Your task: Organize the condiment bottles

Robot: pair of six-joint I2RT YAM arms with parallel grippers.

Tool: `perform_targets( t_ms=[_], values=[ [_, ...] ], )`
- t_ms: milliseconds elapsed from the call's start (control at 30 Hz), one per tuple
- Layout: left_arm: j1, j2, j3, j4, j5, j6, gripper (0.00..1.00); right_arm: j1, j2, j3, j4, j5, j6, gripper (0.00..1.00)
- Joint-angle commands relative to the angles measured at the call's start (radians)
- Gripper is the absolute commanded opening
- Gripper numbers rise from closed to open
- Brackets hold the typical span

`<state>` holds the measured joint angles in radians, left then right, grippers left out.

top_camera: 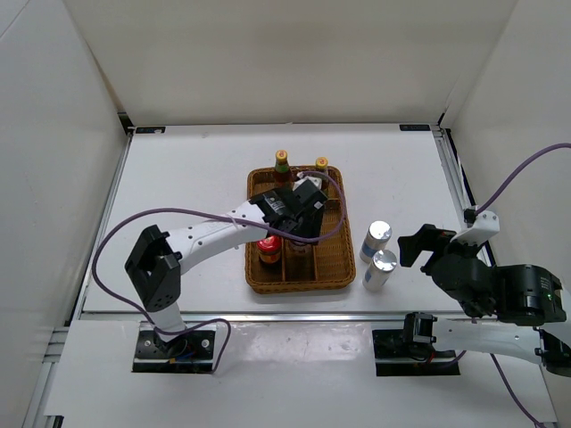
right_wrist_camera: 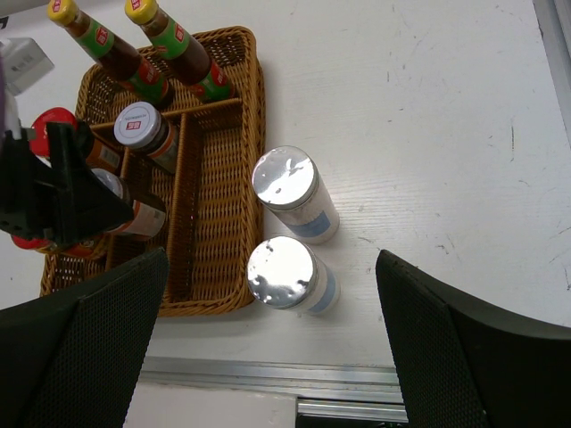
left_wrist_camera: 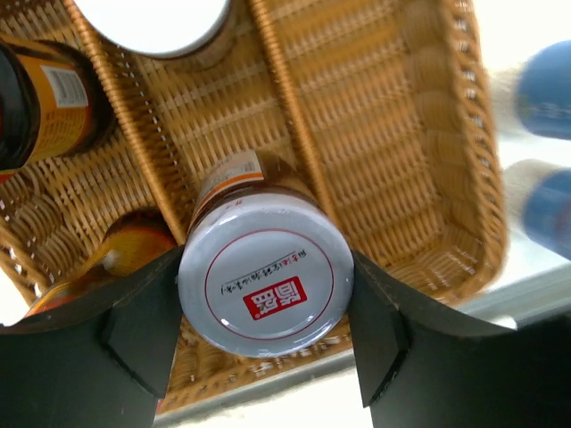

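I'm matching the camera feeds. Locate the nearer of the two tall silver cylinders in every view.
Top external: nearer tall silver cylinder, standing right of the wicker tray.
Left wrist: blurred blue shape at the right edge, the lower of two.
Right wrist: lower centre, shiny lid up.
Shared landmark: the tray's right wall beside it.

Left arm (top_camera: 210,236): white links, black joint housings, purple cable (top_camera: 178,211) looping alongside, black base plate (top_camera: 174,349). Right arm (top_camera: 500,294): same colours, green indicator light (top_camera: 545,295). Right tool (right_wrist_camera: 269,267): black, finely textured fingers (right_wrist_camera: 98,348).
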<state>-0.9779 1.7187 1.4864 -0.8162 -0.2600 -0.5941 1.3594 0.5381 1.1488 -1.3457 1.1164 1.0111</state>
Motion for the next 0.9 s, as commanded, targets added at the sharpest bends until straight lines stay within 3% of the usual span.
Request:
perform_targets(
  t_ms=[0,467,667,800,867],
  values=[
    [0.018,-0.024,-0.032,0.092,0.013,-0.016,0.11,0.006,0.003,0.000,-0.167,0.025,0.018,1.00],
    [0.056,-0.001,-0.109,0.155,0.048,-0.038,0.12,0.006,0.003,0.000,-0.167,0.025,0.018,1.00],
    [0.056,0.021,-0.080,0.164,0.077,-0.038,0.25,0.006,0.003,0.000,-0.167,0.025,0.018,1.00],
    [0.056,0.039,-0.069,0.173,0.077,-0.038,0.42,0.006,0.003,0.000,-0.167,0.025,0.018,1.00],
    [0.056,0.050,-0.060,0.173,0.077,-0.038,0.57,0.006,0.003,0.000,-0.167,0.025,0.018,1.00]
  ],
)
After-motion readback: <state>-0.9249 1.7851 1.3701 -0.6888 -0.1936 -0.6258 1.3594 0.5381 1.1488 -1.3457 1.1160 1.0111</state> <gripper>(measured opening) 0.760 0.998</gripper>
